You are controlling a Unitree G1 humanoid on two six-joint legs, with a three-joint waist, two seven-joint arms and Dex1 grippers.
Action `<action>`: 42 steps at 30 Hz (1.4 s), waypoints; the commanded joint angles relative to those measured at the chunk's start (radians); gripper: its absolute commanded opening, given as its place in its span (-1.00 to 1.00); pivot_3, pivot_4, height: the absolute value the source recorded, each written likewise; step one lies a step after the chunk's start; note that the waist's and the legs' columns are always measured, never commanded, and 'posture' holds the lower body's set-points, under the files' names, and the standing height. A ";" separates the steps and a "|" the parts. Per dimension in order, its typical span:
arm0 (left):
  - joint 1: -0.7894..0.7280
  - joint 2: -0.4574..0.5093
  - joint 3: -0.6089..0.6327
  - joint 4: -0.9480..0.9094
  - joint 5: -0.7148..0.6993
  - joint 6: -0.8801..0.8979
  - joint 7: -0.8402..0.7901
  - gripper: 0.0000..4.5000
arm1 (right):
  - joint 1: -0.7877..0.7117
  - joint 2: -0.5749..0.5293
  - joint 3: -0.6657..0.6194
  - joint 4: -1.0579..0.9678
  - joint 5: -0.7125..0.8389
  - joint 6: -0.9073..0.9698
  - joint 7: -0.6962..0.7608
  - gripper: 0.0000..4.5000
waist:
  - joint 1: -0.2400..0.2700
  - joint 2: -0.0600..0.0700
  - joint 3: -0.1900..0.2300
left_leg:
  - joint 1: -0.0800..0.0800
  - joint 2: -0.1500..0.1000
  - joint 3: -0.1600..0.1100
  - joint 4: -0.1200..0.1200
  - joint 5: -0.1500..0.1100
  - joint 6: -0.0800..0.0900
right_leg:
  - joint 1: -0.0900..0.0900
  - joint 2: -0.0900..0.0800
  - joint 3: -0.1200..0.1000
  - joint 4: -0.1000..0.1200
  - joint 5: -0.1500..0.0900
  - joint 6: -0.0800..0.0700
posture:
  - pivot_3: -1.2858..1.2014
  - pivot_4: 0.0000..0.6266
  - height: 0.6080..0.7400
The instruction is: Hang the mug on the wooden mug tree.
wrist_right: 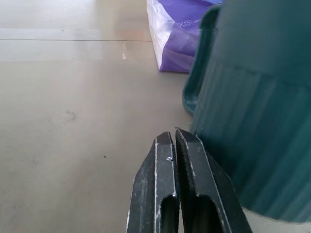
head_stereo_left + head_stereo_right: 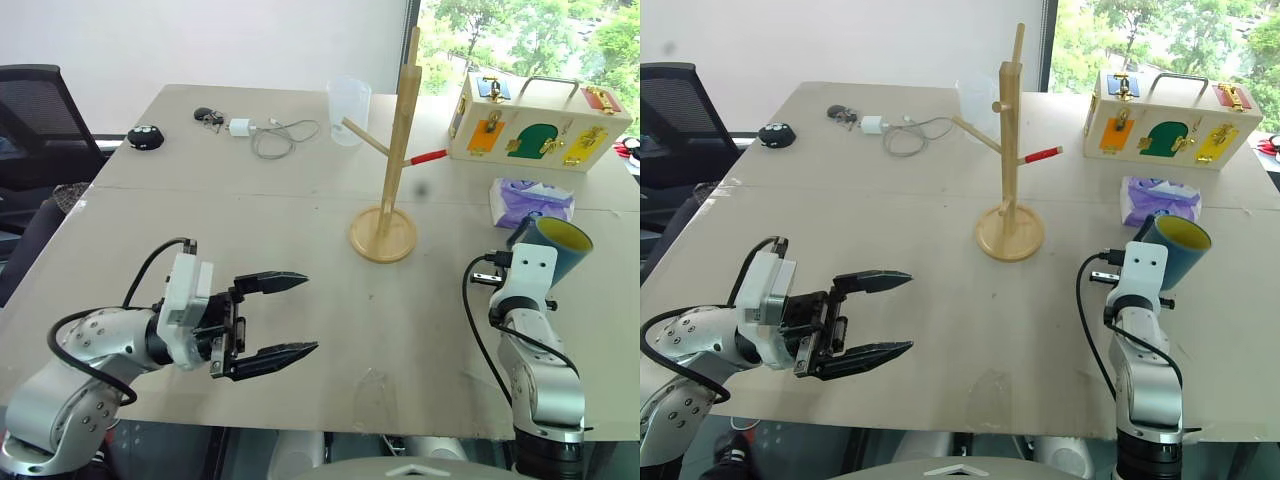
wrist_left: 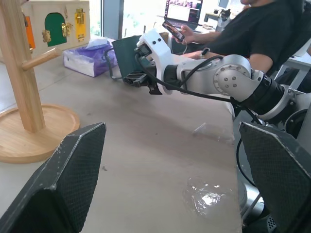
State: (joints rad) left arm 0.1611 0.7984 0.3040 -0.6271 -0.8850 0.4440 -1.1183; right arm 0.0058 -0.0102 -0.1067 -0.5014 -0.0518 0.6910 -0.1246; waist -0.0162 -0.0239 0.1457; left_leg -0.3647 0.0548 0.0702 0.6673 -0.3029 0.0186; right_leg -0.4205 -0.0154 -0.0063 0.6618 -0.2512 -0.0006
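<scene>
Looks like the grab step went wrong: the right claw is clenched on nothing, fingers pressed together beside the mug, which sits lower right on the table. Next it needs to reopen and catch the handle before heading to the wooden mug tree. The left claw hangs released, pointing sideways at lower left.

Office – black swivel chair, big window, person at laptop behind
</scene>
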 commanded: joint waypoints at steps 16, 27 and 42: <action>-0.034 -0.026 -0.035 0.008 0.042 0.000 0.089 1.00 | 0.025 -0.067 0.057 -0.089 0.005 -0.026 0.095 0.94 | 0.001 0.000 0.000 | 0.000 0.000 0.000 0.000 0.000 0.000 | 0.000 0.000 0.000 0.000 0.000 0.000 | 0.03 -0.52 1.00; -0.022 -0.034 -0.038 0.008 0.064 -0.016 0.088 1.00 | -0.088 0.019 -0.011 0.017 -0.022 -0.038 -0.032 0.98 | 0.002 0.000 0.000 | -0.001 0.000 0.000 0.000 0.000 0.000 | -0.001 0.000 0.000 0.000 0.000 0.000 | 0.03 -0.52 1.00; -0.012 -0.043 -0.044 0.025 0.075 -0.030 0.067 1.00 | -0.033 -0.007 -0.128 -0.039 -0.032 -0.014 -0.057 0.98 | -0.001 0.000 0.000 | -0.002 0.000 0.001 0.000 0.000 0.000 | -0.002 0.000 0.001 0.001 0.000 0.000 | 0.03 -0.52 1.00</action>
State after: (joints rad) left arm 0.1559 0.7567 0.2615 -0.5952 -0.8071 0.4299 -1.0442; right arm -0.0094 -0.0099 -0.2180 -0.5191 -0.0768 0.6939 -0.1681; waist -0.0170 -0.0238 0.1460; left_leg -0.3666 0.0547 0.0708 0.6672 -0.3029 0.0187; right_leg -0.4228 -0.0154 -0.0056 0.6623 -0.2510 -0.0004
